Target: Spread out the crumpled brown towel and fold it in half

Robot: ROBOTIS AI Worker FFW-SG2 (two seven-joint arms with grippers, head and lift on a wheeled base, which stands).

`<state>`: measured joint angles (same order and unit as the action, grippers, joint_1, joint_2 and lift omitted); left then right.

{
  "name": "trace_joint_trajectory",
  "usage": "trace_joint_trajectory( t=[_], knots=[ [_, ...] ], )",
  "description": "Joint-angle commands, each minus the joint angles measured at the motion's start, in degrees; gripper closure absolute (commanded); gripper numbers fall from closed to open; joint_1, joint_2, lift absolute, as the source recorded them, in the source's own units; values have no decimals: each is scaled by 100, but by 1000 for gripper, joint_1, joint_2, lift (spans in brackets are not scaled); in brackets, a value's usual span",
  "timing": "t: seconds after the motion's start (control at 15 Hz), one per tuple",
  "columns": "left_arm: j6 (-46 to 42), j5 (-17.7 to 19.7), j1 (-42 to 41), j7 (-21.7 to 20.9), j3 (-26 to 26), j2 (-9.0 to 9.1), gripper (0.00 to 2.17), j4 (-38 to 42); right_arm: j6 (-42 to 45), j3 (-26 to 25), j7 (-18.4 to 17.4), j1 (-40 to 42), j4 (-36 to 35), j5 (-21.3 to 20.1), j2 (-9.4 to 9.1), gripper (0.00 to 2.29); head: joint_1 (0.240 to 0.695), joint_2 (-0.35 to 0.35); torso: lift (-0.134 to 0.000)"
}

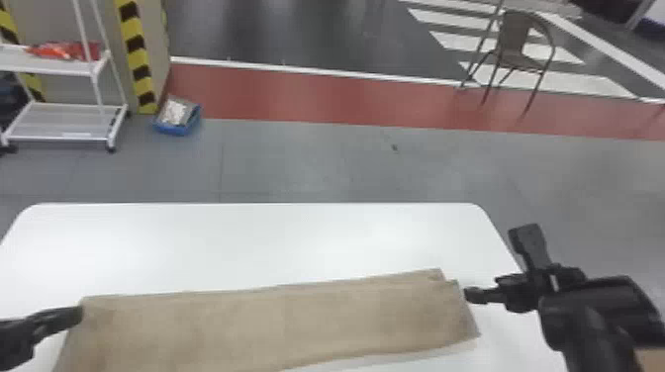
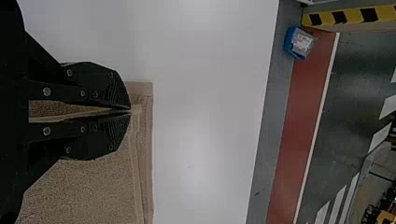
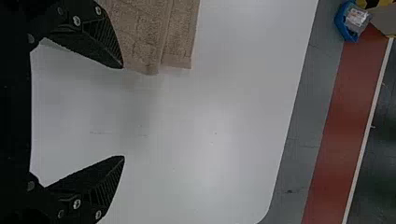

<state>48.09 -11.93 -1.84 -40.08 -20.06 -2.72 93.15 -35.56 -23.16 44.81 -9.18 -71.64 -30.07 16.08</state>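
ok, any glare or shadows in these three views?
Head view: soft glare patches on the white table, pale sheen streaks on the dark floor. Left wrist view: diffuse bright patch on the table past the towel. Right wrist view: broad soft glow mid-table, faint soft-edged shadow by the towel's end.

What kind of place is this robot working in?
Probably an industrial hall or workshop: it has yellow-and-black striping, a red floor lane and white crossing-like stripes beyond it.
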Motion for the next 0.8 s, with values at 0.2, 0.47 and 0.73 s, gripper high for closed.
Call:
trace_joint_trajectory(
  t=[0.2,0.47,0.73],
  knots=[
    [3,-28,0,0,11,0,1011,-16,-712,444,-77,-401,124,62,-88,437,695,-192,0],
    [3,-46,17,0,46,-9,1011,-34,-818,620,-157,-541,299,-26,-88,441,695,-170,0],
    [-14,-55,26,0,46,-18,1011,-34,-818,743,-165,-708,519,-61,-88,586,695,-167,0]
  ],
)
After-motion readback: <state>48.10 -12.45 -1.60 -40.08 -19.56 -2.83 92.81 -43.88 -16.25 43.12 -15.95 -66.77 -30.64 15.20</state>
